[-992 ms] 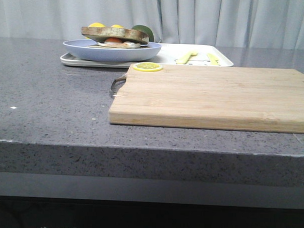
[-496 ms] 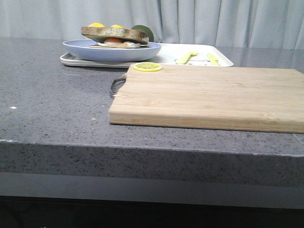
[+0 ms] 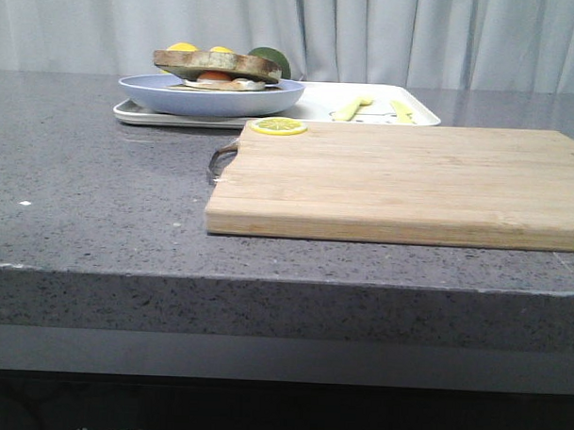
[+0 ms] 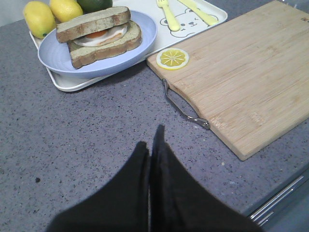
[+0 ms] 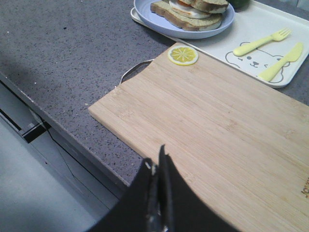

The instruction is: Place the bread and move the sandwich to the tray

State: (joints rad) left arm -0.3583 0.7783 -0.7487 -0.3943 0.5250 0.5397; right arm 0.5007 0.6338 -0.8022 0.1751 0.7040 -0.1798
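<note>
The sandwich, two brown-crusted slices with a fried egg between, lies on a light blue plate; the top slice is the bread. The plate rests on the left part of the white tray at the back of the counter. The sandwich also shows in the right wrist view, as does the tray. My left gripper is shut and empty over bare counter, well short of the plate. My right gripper is shut and empty over the near edge of the cutting board. Neither gripper shows in the front view.
A wooden cutting board with a metal handle lies in front of the tray, a lemon slice on its far left corner. A yellow fork and knife lie on the tray. Two lemons and a green fruit sit behind the plate.
</note>
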